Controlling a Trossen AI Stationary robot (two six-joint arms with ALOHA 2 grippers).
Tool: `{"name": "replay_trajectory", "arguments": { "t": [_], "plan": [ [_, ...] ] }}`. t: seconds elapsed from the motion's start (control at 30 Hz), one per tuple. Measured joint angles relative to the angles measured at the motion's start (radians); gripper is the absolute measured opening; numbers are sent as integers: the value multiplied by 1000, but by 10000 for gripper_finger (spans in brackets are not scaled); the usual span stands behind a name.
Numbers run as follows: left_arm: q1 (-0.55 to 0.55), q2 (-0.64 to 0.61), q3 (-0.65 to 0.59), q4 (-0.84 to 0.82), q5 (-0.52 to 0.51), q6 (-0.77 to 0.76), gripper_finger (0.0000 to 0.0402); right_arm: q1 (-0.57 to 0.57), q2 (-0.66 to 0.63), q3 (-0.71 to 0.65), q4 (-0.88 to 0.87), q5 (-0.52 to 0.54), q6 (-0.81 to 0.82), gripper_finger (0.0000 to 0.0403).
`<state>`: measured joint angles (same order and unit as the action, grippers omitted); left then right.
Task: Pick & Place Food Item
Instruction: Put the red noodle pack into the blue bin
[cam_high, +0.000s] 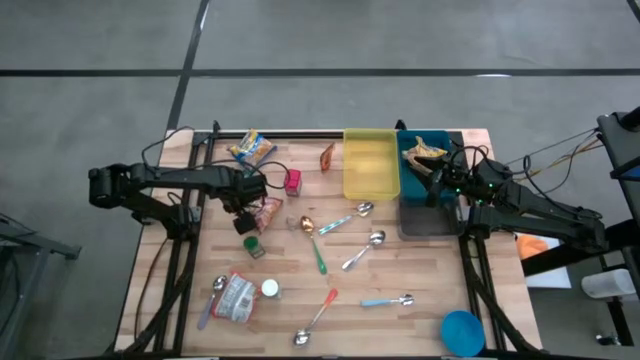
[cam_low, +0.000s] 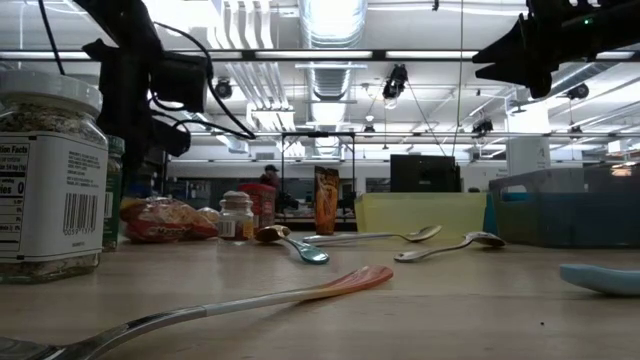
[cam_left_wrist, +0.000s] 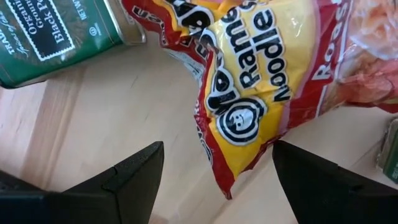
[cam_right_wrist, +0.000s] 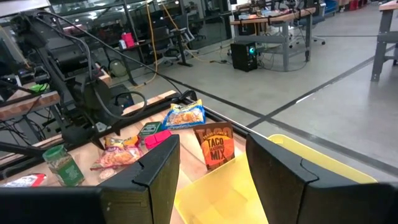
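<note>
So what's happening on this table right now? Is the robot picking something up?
The left gripper hangs open just above a ramen noodle packet on the wooden table, its fingers either side of the packet's corner, not yet gripping. The right gripper is over the blue bin, which holds a food packet, beside an empty yellow bin. It holds nothing visible. Spoons, jars and more packets are scattered around.

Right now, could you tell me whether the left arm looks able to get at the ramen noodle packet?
Probably yes: the left gripper hangs open directly over the ramen noodle packet, with its fingers either side of the packet's corner and nothing between them.
</note>
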<state>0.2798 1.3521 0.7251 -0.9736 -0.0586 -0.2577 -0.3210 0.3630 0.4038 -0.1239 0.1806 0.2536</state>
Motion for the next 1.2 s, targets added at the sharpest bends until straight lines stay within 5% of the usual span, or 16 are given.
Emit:
{"name": "replay_trajectory", "arguments": {
  "t": [0.53,1.03,1.2],
  "plan": [
    [0,0,-108,145,37,-49,296,0,0,0,0,0,0,183],
    [0,0,-108,158,40,-61,31,0,0,0,0,0,0,183],
    [0,0,-108,162,52,-61,8,0,0,0,0,0,0,183]
  ]
}}
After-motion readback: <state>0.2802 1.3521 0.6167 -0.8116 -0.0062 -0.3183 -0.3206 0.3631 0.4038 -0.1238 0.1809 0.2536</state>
